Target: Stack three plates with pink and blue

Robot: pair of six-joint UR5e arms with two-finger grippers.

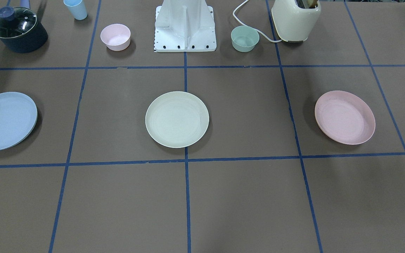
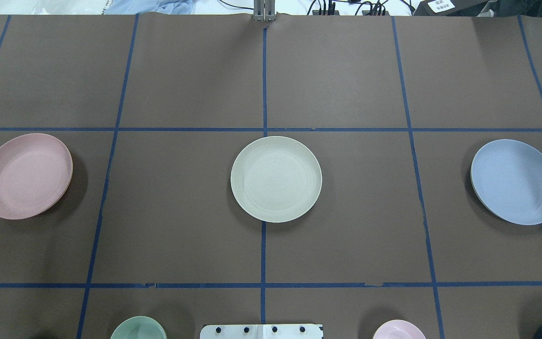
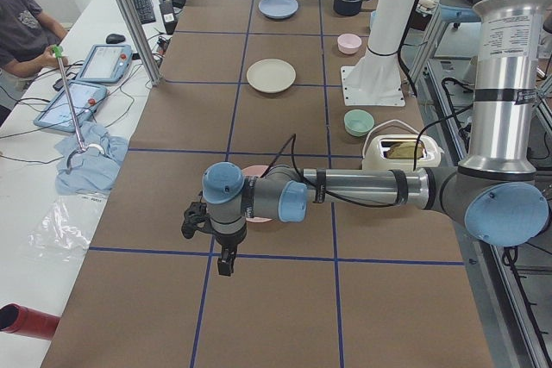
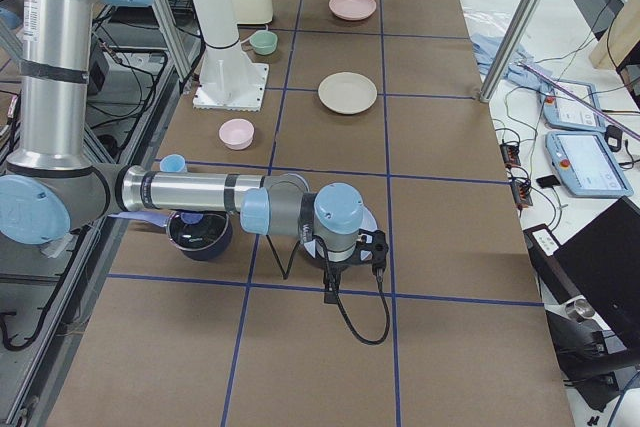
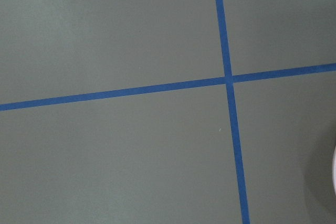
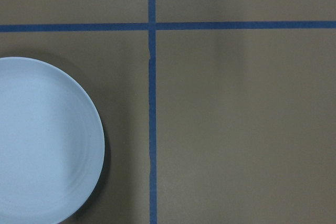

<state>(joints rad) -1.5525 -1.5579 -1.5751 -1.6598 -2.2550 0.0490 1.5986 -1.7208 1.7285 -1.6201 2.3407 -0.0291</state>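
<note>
**On the table (image 2: 346, 75), three plates lie apart and unstacked**

Across the middle row of squares marked by the blue tape lines (image 2: 264, 84), we see the three plates spread wide, each flat on the brown surface and none touching another. The cream plate (image 2: 275, 179) sits at the centre, lying over the middle tape line. The pink plate (image 2: 25, 175) is far out on the robot's left. The blue plate (image 2: 516, 181) is far out on its right.

Near the robot's white pedestal (image 1: 185, 28) we find a small pink bowl (image 1: 115, 37) on its right side and a green bowl (image 1: 245, 38) on its left. Beyond the green bowl stands a cream toaster (image 1: 295, 21) with a white cord. A light blue cup (image 1: 75, 8) and a dark pot (image 1: 18, 30) with a glass lid stand past the pink bowl.

From the side cameras we see the left arm (image 3: 362, 189) stretched out low over the pink plate. The left gripper (image 3: 226, 263) hangs beside a tape line. The right arm (image 4: 190, 190) reaches likewise over the blue plate, with the right gripper (image 4: 330, 295) pointing down near it. Only these side views show the grippers, and both pairs of jaws are wide open.

The right wrist camera looks straight down on the blue plate's edge, just beside a tape crossing. The left wrist camera shows bare table and a tape crossing.
</note>
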